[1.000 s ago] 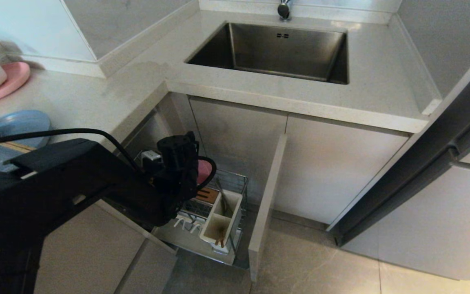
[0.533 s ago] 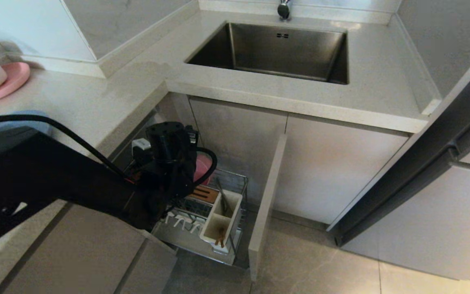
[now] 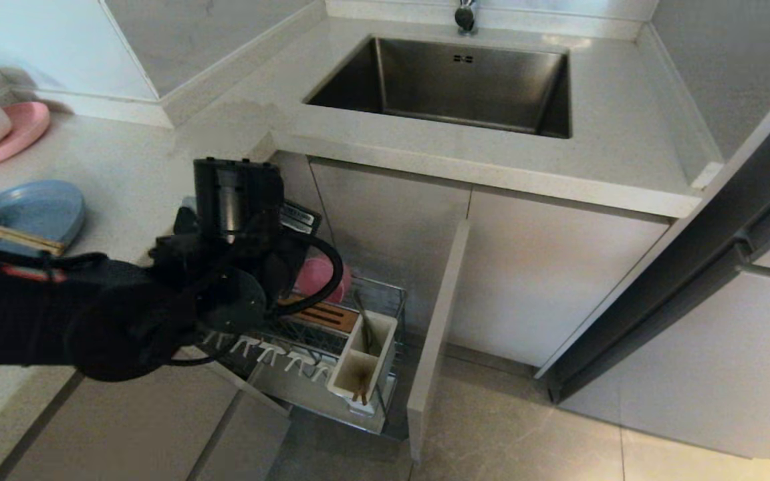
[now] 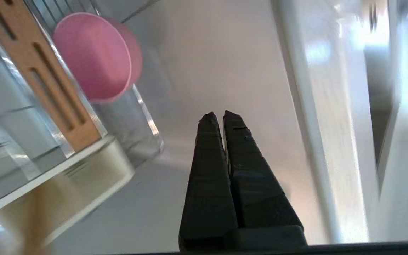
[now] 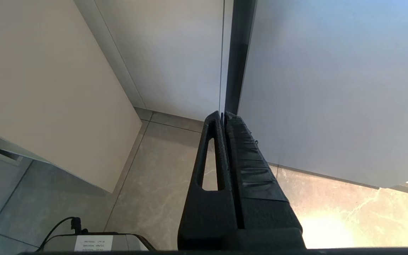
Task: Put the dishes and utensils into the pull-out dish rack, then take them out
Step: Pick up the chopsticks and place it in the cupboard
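Matte pink bowl (image 4: pixel 92 56) leans beside slotted wooden strip (image 4: pixel 44 74).

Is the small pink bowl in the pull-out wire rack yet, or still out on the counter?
In: the small matte pink bowl sits tipped at the back of the chrome wire rack.

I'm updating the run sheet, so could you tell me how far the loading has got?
Done: the pink bowl sits in the pull-out dish rack. In hand: nothing; the left gripper is shut and empty above the rack. Left: the blue plate and chopsticks wait on the counter.
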